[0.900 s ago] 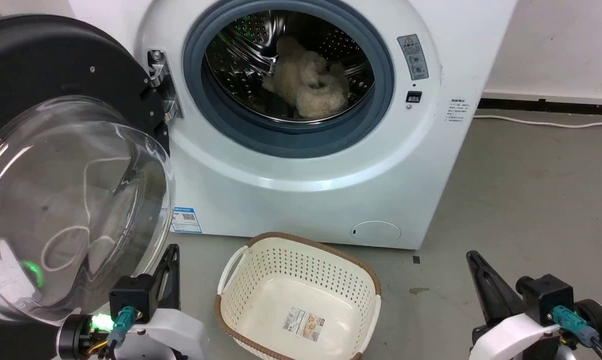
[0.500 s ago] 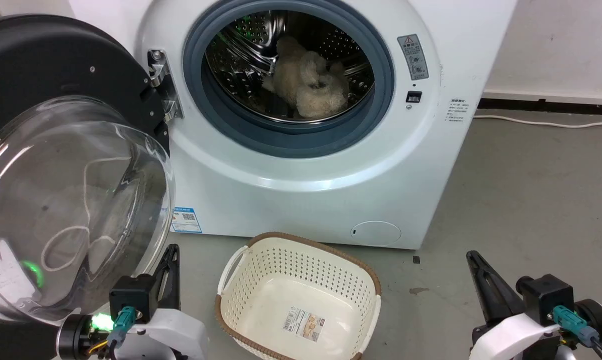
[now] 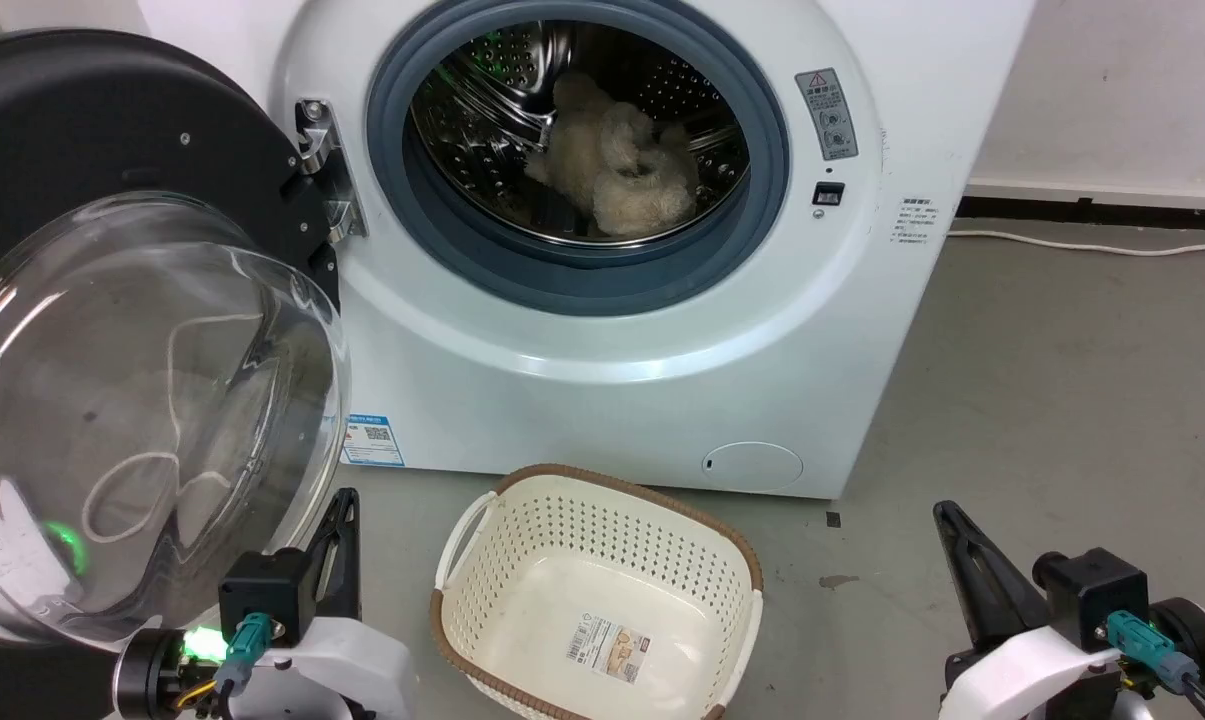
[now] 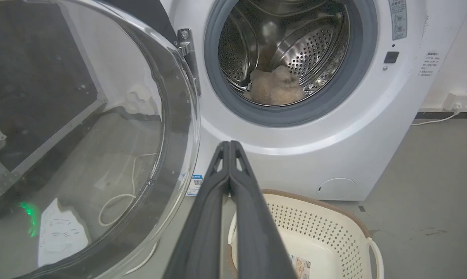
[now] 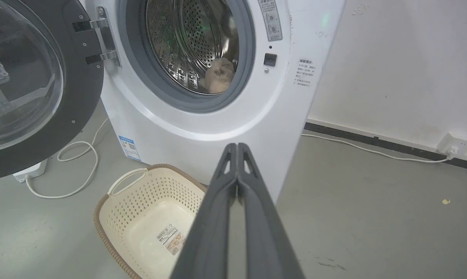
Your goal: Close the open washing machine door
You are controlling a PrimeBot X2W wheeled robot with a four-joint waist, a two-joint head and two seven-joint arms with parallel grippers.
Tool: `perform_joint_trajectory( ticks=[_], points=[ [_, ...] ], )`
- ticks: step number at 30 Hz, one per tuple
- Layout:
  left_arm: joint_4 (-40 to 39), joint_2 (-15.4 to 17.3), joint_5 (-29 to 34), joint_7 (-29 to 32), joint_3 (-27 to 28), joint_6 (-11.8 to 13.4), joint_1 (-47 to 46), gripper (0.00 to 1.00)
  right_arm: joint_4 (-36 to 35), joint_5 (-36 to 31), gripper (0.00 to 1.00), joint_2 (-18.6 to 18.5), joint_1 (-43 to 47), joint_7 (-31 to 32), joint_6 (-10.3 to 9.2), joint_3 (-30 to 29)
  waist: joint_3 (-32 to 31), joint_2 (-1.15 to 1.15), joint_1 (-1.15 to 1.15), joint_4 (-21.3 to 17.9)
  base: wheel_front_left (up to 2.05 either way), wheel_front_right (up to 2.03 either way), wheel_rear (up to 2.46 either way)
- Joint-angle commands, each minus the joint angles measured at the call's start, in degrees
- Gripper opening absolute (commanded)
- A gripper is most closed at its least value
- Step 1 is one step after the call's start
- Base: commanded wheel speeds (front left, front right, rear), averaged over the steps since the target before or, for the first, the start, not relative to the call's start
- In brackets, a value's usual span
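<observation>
Left gripper point(image 3: 346, 497) and right gripper point(image 3: 944, 510) low, tips forward, fingers together, empty; washing machine door point(image 3: 82, 110) open

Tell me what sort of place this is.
Probably a laundry or utility corner: a white washing machine with its door swung open, an empty cream basket before it, a bare grey floor.

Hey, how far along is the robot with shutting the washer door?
Done: nothing; the door stands wide open, left of the washing machine. In hand: nothing; the left gripper, shut, sits beside the door's glass, the right gripper, shut, apart. Left: the whole push shut.
</observation>
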Motion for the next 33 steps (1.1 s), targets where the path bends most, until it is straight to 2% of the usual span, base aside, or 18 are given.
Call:
perform_joint_trajectory(
  ticks=[1,6,7,24,33],
  points=[
    [-0.2,0.0,0.1,0.0,0.0,0.1,0.6,0.00,-0.3,-0.4,0.00,0.2,-0.7,0.0,0.06,0.0,0.0,0.00,0.00,0.0,0.00,0.00,0.00],
    [0.0,0.0,0.0,0.0,0.0,0.0,0.0,0.00,0.0,0.0,0.00,0.0,0.0,0.0,0.00,0.0,0.0,0.00,0.00,0.0,0.00,0.00,0.00],
    [0.0,0.0,0.0,0.0,0.0,0.0,0.0,1.00,0.0,0.1,1.00,0.0,0.0,0.0,0.00,0.0,0.0,0.00,0.00,0.0,0.00,0.00,0.00],
    [-0.1,0.1,0.0,-1.6,-1.0,0.0,-0.2,1.00,0.7,0.8,1.00,0.0,0.2,-1.6,0.01,-0.7,0.0,0.00,0.00,0.5,0.00,0.00,0.00],
    [-0.2,0.5,-0.1,-2.9,-1.9,0.0,-0.1,1.00,0.9,1.2,1.00,0.0,0.6,-2.9,0.01,-1.0,-0.5,0.00,0.00,3.1,0.00,0.00,0.00]
  ],
)
